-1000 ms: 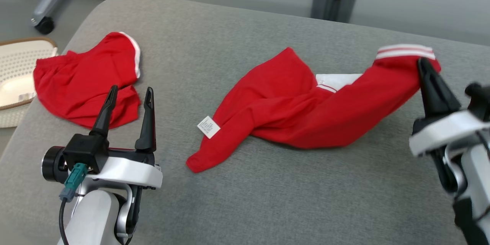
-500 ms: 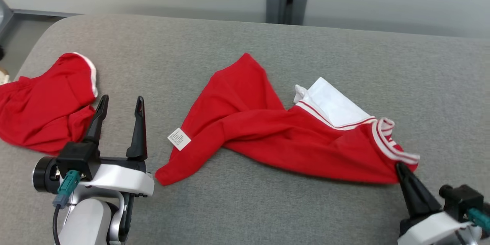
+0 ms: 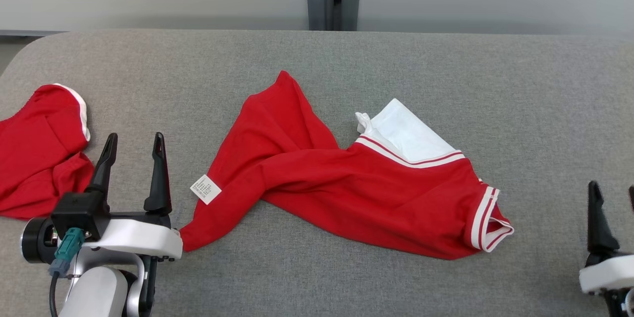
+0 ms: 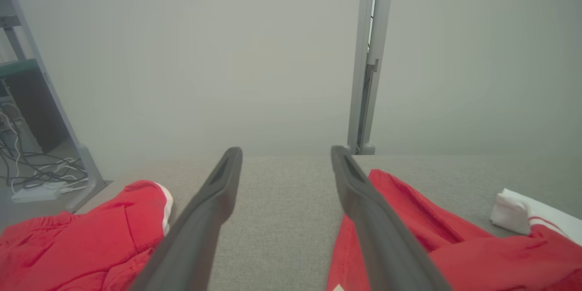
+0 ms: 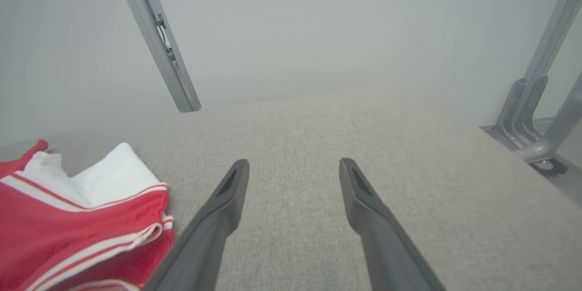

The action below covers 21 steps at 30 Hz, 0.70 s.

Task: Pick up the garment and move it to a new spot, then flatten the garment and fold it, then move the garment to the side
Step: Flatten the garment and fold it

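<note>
Though crumpled, garment lies lengthwise left-right; striped cuff points right.

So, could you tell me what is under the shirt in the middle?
The shirt lies on the grey cushion, which shows around it. Its bunched folds cover what is directly beneath, so anything else there cannot be seen.

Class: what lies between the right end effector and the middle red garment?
The stretch from the right end effector to the middle red garment is bare grey surface, in the head and right wrist views.
</note>
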### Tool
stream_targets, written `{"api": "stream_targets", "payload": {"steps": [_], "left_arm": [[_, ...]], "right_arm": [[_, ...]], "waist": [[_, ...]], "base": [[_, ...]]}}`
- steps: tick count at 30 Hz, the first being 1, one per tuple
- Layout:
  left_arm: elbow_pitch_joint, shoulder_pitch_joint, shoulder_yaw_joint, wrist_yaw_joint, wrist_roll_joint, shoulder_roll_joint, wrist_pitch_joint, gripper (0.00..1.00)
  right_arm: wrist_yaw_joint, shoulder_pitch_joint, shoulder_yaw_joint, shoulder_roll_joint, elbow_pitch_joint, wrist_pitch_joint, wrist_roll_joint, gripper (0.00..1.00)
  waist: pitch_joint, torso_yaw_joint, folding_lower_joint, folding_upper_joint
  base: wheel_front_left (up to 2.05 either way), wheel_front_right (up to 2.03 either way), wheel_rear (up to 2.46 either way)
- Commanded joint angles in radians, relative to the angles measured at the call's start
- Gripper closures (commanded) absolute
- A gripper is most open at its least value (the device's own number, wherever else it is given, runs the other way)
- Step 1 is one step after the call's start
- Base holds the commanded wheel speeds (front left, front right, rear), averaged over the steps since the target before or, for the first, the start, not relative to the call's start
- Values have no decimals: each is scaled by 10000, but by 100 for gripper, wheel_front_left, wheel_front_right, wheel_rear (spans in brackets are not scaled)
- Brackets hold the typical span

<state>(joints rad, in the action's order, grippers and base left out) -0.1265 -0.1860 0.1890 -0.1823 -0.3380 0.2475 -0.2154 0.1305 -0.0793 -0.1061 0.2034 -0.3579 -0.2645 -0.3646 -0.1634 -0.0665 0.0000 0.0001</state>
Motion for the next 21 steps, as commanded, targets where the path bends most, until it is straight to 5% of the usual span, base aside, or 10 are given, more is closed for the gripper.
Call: {"api": "stream_targets", "payload": {"steps": [1, 6, 12, 21], "left_arm": [[42, 122, -44, -55, -9, 83, 4, 0], [41, 137, -96, -107, -117, 92, -32, 0], [17, 317, -19, -172, -13, 149, -75, 0], [258, 749, 193, -315, 154, 235, 118, 0]], "right_arm": [[6, -201, -197, -73, 215, -23, 229, 0], [5, -688, -1205, -584, 1618, 379, 1247, 0], [5, -770, -578, -1071, 2987, 1366, 1916, 0], [5, 187, 432, -1432, 3437, 1951, 1782, 0]], "waist": [[5, 31, 0, -1], [125, 77, 0, -1], [347, 116, 0, -1], [716, 288, 0, -1]], "base": [[0, 0, 0], [0, 0, 0], [0, 0, 0], [0, 0, 0]]}}
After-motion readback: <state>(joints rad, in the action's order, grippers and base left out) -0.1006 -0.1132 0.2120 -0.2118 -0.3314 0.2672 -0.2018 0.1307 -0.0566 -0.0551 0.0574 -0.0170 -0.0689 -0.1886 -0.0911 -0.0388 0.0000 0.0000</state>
